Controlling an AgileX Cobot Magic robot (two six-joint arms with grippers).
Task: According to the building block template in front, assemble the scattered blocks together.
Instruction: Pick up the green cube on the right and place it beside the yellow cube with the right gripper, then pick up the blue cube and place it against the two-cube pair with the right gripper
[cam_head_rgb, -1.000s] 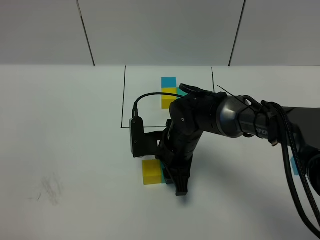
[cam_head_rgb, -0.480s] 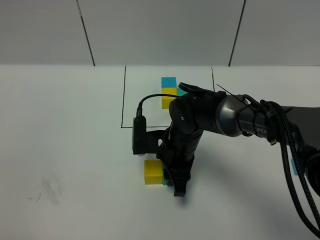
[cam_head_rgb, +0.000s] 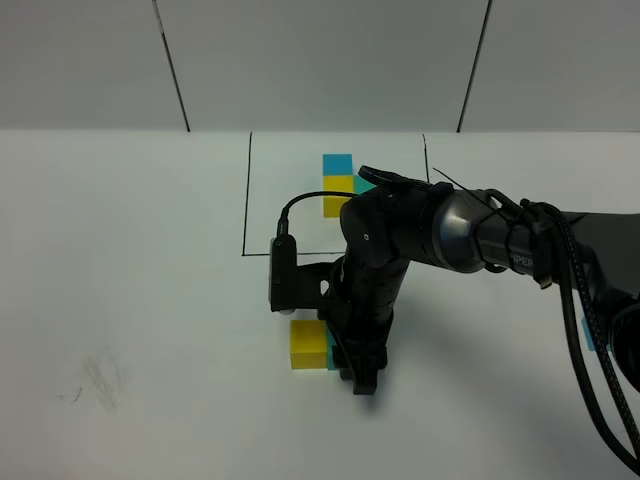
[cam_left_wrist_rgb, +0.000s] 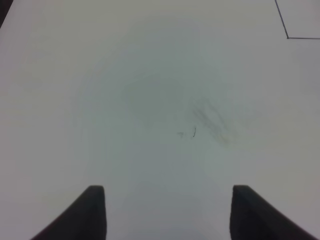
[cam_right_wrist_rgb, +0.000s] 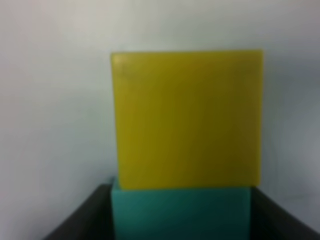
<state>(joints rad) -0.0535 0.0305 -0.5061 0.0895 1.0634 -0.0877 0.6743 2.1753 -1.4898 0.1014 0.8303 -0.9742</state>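
Note:
The building block template (cam_head_rgb: 337, 185), joined blue, yellow and teal-green cubes, lies inside the black drawn rectangle at the back middle; my right arm hides part of it. My right gripper (cam_head_rgb: 356, 372) reaches across to the front middle and points down. It is shut on the teal-green cube (cam_right_wrist_rgb: 180, 212), which shows as a sliver in the high view (cam_head_rgb: 331, 357). That cube touches the loose yellow cube (cam_head_rgb: 307, 343) (cam_right_wrist_rgb: 187, 117) on the table. A patch of sky blue (cam_head_rgb: 589, 335) shows behind the cables at the right. My left gripper (cam_left_wrist_rgb: 169, 210) is open over bare table.
The white table (cam_head_rgb: 130, 250) carries faint scuff marks (cam_head_rgb: 100, 378) at the front left, also in the left wrist view (cam_left_wrist_rgb: 212, 120). My right arm's cables (cam_head_rgb: 590, 330) hang along the right side. A grey panelled wall (cam_head_rgb: 320, 60) stands behind the table.
My right gripper, still shut on the teal-green cube, has edged slightly right. The yellow cube has shifted a little with it.

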